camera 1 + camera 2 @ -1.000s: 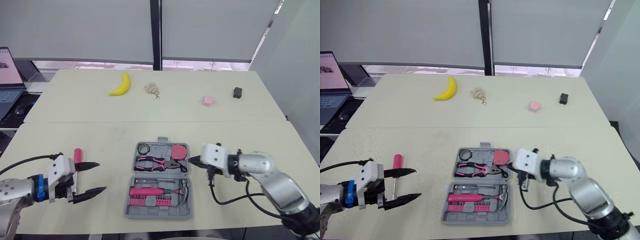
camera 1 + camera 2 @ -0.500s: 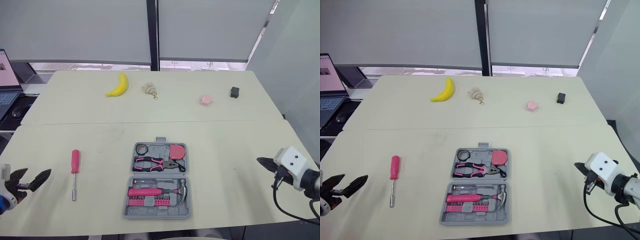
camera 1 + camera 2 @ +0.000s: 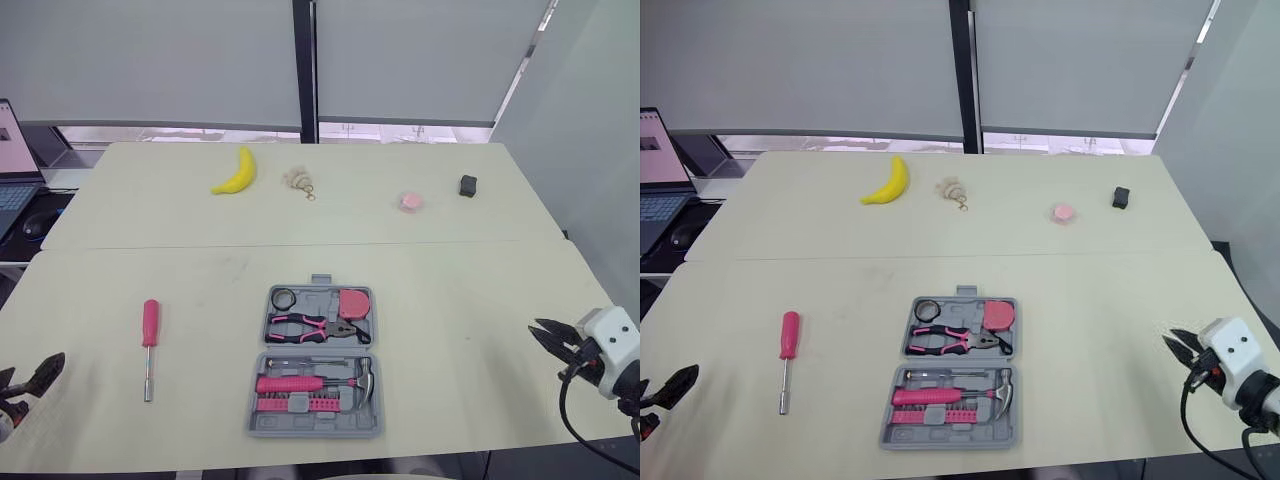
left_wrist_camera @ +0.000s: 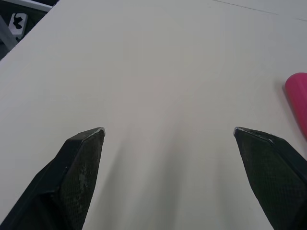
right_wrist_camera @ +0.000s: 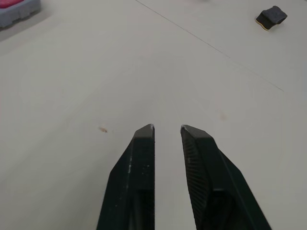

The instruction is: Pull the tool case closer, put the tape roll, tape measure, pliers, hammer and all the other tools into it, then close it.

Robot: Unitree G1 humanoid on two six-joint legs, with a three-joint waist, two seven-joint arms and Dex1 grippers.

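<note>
The grey tool case (image 3: 258, 420) lies open near the table's front edge. It holds the tape roll (image 3: 286, 298), pink tape measure (image 3: 353, 303), pliers (image 3: 318, 326), hammer (image 3: 363, 378), a thin clear-handled screwdriver and a pink bit set. A pink-handled screwdriver (image 3: 148, 338) lies on the table left of the case. My left gripper (image 3: 30, 374) is open and empty at the far left front edge, its fingers (image 4: 81, 158) wide apart. At the far right edge my right gripper (image 3: 545, 335) is open only by a narrow gap (image 5: 168, 127) and holds nothing.
Along the far side of the table lie a banana (image 3: 233, 172), a small keychain (image 3: 299, 180), a pink round item (image 3: 411, 201) and a small black object (image 3: 468, 185). A laptop (image 3: 8, 130) stands off the table's left side.
Both arms have drawn back outward, the left away from the screwdriver and the right away from the case, to the table's left and right edges. The screwdriver and case stay put.
</note>
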